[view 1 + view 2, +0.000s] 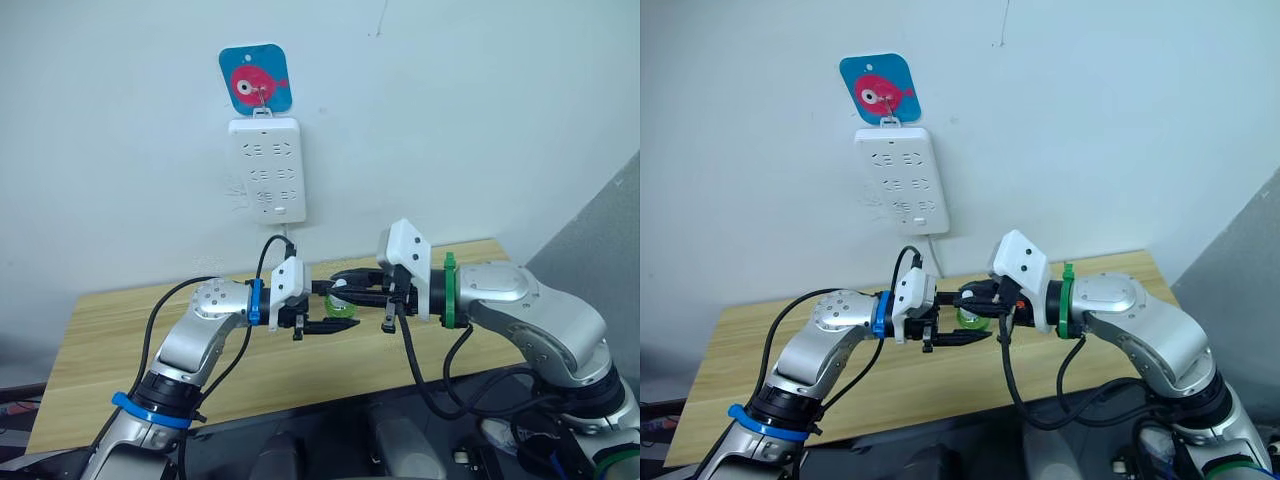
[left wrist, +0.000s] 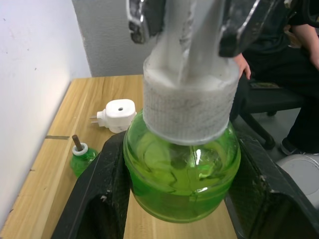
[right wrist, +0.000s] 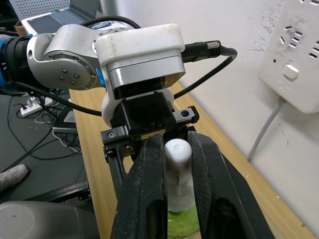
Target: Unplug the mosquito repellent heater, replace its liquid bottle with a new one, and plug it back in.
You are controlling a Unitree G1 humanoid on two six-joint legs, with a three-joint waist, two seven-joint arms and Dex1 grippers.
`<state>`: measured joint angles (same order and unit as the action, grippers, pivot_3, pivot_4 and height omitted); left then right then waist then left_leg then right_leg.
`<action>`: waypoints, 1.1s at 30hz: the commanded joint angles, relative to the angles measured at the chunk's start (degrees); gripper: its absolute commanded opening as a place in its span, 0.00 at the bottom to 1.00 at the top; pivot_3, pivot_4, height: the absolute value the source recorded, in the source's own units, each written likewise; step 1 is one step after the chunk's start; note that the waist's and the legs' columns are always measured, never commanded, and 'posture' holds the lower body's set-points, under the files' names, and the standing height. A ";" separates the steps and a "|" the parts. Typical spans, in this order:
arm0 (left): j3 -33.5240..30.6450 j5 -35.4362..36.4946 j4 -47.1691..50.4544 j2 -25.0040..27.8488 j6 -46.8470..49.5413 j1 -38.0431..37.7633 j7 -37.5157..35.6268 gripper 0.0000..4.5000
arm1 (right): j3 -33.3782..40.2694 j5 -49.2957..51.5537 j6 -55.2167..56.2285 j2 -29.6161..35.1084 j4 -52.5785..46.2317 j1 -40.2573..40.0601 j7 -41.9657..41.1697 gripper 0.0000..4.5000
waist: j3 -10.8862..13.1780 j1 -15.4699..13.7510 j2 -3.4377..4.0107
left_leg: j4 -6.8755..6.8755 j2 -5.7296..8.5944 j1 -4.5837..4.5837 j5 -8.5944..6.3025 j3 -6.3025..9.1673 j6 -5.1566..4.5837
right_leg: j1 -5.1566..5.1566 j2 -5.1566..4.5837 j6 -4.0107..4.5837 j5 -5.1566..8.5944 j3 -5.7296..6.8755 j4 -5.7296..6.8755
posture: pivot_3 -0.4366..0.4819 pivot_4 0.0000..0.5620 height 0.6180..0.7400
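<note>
above the tabletop [image 1: 120, 330], both tools meet on one green bottle [image 2: 182, 177]. the left tool [image 2: 174, 209] clamps its round glass belly between its two black fingers; the right tool [image 3: 177, 194] is closed on the white cap [image 3: 177, 152]. the bottle's long axis runs up and down, cap on top, so uncapping likely means twisting or pulling along that line.

the heater [image 2: 115, 115] lies unplugged on the tabletop beyond the held bottle in the left wrist view, vent hole up, prongs pointing sideways. just beside it stands another green bottle [image 2: 82, 157] with a bare wick. the strip [image 1: 266, 170] hangs on the wall above, its sockets free.
</note>
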<state>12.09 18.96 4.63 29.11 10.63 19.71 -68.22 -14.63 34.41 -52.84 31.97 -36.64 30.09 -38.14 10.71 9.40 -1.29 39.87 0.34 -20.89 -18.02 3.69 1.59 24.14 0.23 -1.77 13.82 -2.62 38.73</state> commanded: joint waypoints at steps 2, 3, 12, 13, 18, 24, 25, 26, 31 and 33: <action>-0.56 0.06 1.01 0.29 -1.88 -0.13 0.01 0.51 | 4.73 4.81 0.11 -1.28 -3.91 1.83 -0.20 0.07 | 0.00 -0.01 0.00 | 0.00 0.00 0.00 0.00 -0.01 0.00 | 0.00 0.00 0.01 0.00 0.00 0.00 | 0.24 0.24 1.00; -0.61 -0.26 0.64 0.53 -2.29 -0.37 0.01 0.51 | 6.21 5.94 0.24 -2.17 -4.19 2.38 0.60 0.07 | 0.00 -0.01 0.00 | 0.00 0.00 0.00 0.00 0.00 0.00 | 0.00 0.00 0.00 0.00 -0.01 0.00 | 0.24 0.24 1.00; -4.22 -5.47 -7.30 7.09 -6.16 -6.39 3.10 0.51 | 7.81 -2.53 7.86 -2.55 -0.09 -3.53 9.43 0.07 | 0.02 -0.03 0.02 | -0.09 -0.02 -0.01 0.00 0.09 0.00 | 0.02 -0.03 0.05 -0.02 0.07 -0.02 | 0.25 0.31 1.00; -4.55 -5.78 -7.43 7.88 -6.56 -7.19 3.35 0.51 | 5.99 -5.92 10.81 -2.89 1.75 -5.30 10.33 0.07 | 0.11 -0.05 0.06 | -0.12 -0.02 -0.01 -0.01 0.07 -0.01 | 0.03 -0.05 0.02 -0.01 0.05 -0.05 | 0.25 0.32 1.00; -7.15 -4.94 -3.29 10.47 -3.20 -13.03 5.56 0.51 | -2.59 -23.16 30.94 -7.28 18.89 -9.66 14.08 0.07 | 0.85 -0.03 0.10 | -0.16 -0.03 0.04 0.00 -0.20 0.00 | 0.07 -0.10 -0.02 0.02 -0.04 -0.11 | 0.29 0.38 1.00; -9.24 -3.48 4.55 12.18 0.77 -18.43 7.21 0.51 | -3.02 -27.52 42.16 -16.91 36.33 -10.28 15.60 0.07 | 1.95 -1.31 0.10 | -0.20 -0.07 0.03 0.00 -0.15 0.00 | 0.13 -0.13 0.27 -0.14 -0.05 -0.04 | 0.36 0.43 1.00; -9.76 -3.11 5.96 12.46 1.92 -19.29 7.74 0.51 | -2.37 -27.58 44.11 -18.95 41.02 -9.81 16.03 0.07 | 2.21 -1.51 0.09 | -0.21 -0.07 0.02 0.00 -0.14 0.00 | 0.14 -0.13 0.28 -0.15 -0.04 -0.02 | 0.37 0.44 1.00; -10.12 -2.85 6.99 12.62 2.81 -19.88 8.16 0.51 | -1.84 -27.74 45.74 -20.40 44.52 -9.42 16.22 0.07 | 2.46 -1.59 0.04 | -0.22 -0.07 0.04 0.00 -0.11 0.00 | 0.13 -0.13 0.29 -0.15 -0.03 -0.01 | 0.37 0.44 1.00; -12.51 -1.28 12.22 14.34 6.47 -23.10 9.40 0.51 | 1.01 -30.46 54.38 -24.22 61.23 -5.51 18.63 0.07 | 3.48 -2.83 0.21 | -0.23 -0.01 0.02 0.00 -0.12 0.00 | 0.16 -0.22 0.31 -0.16 -0.01 -0.01 | 0.43 0.47 1.00; -12.93 -0.97 13.33 14.86 7.14 -23.93 9.39 0.51 | 2.08 -31.25 57.40 -25.11 66.35 -4.01 19.79 0.07 | 3.85 -3.25 0.20 | -0.23 -0.01 0.02 0.00 -0.11 0.00 | 0.16 -0.23 0.32 -0.16 0.01 -0.01 | 0.44 0.47 1.00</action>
<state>0.39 16.84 15.48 43.17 17.41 -3.81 -59.11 -14.09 3.59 1.15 7.50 28.08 24.99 -19.38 14.56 6.15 -1.09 39.61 0.33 -20.88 -18.03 3.58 1.59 24.31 0.00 -1.44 13.66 -2.61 38.73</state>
